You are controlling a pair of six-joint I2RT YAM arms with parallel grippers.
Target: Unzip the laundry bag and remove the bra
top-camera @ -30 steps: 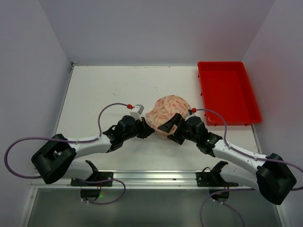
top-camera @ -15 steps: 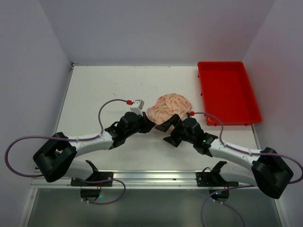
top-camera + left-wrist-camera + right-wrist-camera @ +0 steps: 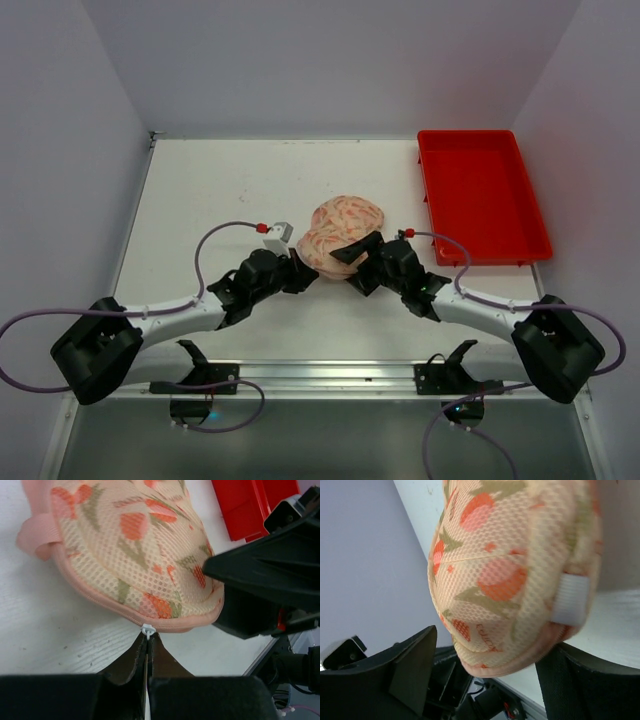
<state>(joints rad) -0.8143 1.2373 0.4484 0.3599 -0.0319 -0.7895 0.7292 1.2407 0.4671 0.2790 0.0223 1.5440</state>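
The bag point(image 3: 345, 225) lies on the white tabletop point(image 3: 230, 190) near the middle, between the two arms and well apart from the red tray point(image 3: 483, 195) at the far right. From above only its floral top shows; both near edges are covered by the black claws. The left claw point(image 3: 308, 272) comes in at the bag's near-left rim, and its wrist view shows the jaws pressed together on the small white zip pull point(image 3: 147, 629), which pokes out just past the tips. The pink seam on either side of the pull reads as closed, though it runs out of view on both sides. A pink loop point(image 3: 35, 540) at the bag's far-left end is partly cut off by the frame. The right claw point(image 3: 352, 265) is at the bag's near-right end with its jaws spread wide, one finger above the lobe and one below. In its wrist view the bag fills the space between them, and a white tab point(image 3: 570, 600) sits on the edge by the right-hand finger. Whether either finger presses the fabric cannot be made out, because the bulge hides the contact. The mesh is too dense to show what is inside, and the underside is out of sight in every view.
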